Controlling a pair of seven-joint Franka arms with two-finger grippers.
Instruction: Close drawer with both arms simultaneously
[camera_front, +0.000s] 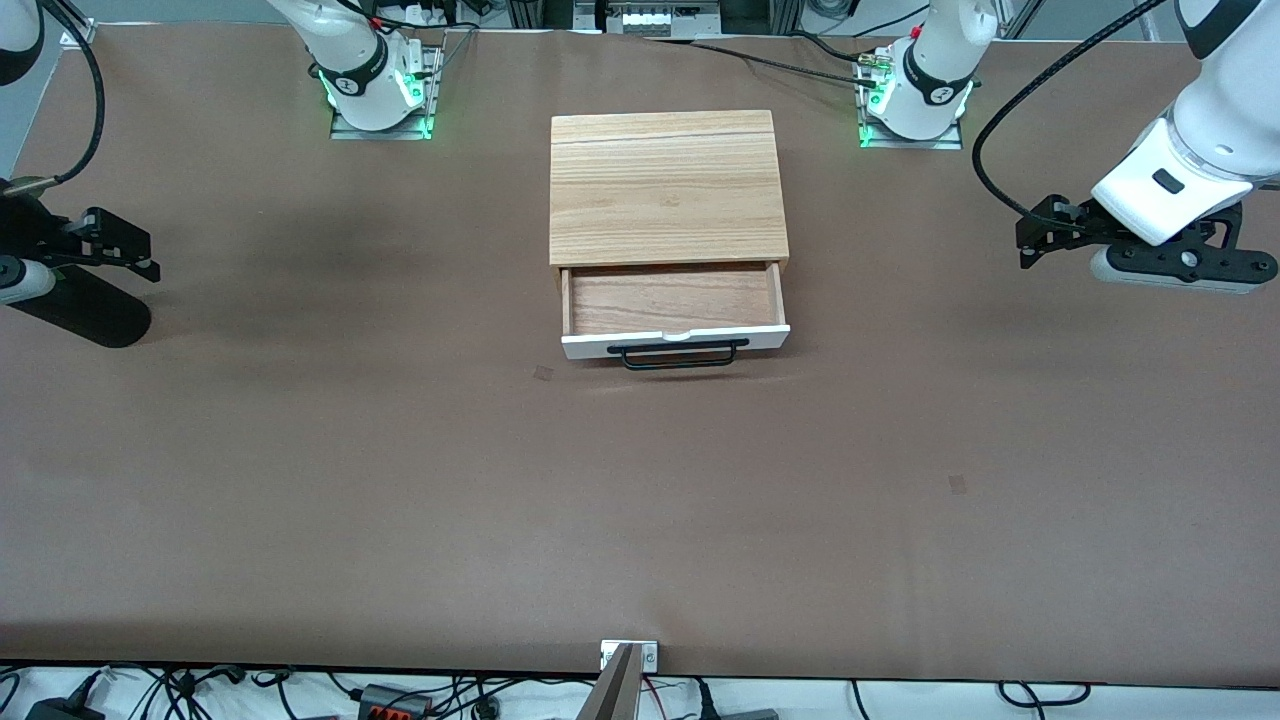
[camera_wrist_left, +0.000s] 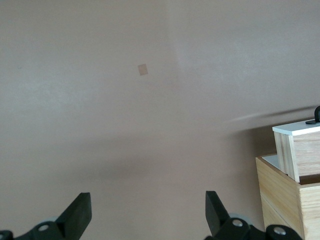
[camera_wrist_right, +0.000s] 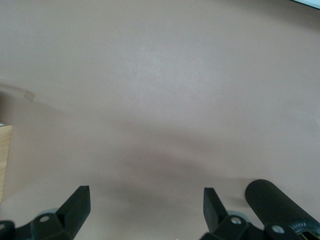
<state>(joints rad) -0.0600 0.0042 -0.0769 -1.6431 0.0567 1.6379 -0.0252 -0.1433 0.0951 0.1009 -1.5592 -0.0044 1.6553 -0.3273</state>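
Observation:
The drawer (camera_front: 672, 300) is pulled out of the light-wood box (camera_front: 665, 185), toward the front camera. Its white front panel (camera_front: 675, 342) carries a black wire handle (camera_front: 678, 356), and its brown wood inside is empty. My left gripper (camera_front: 1035, 238) hovers open over the table at the left arm's end, apart from the box. In the left wrist view its gripper (camera_wrist_left: 148, 212) is open and empty, with the drawer (camera_wrist_left: 300, 145) off to one side. My right gripper (camera_front: 140, 252) hovers open at the right arm's end. It is also open and empty in the right wrist view (camera_wrist_right: 145, 205).
The brown table (camera_front: 400, 480) carries two small tape marks (camera_front: 543, 373) (camera_front: 957, 484). A black ribbed cylinder (camera_wrist_right: 280, 202) sits beside my right gripper and also shows in the front view (camera_front: 85, 312). Cables run by both bases.

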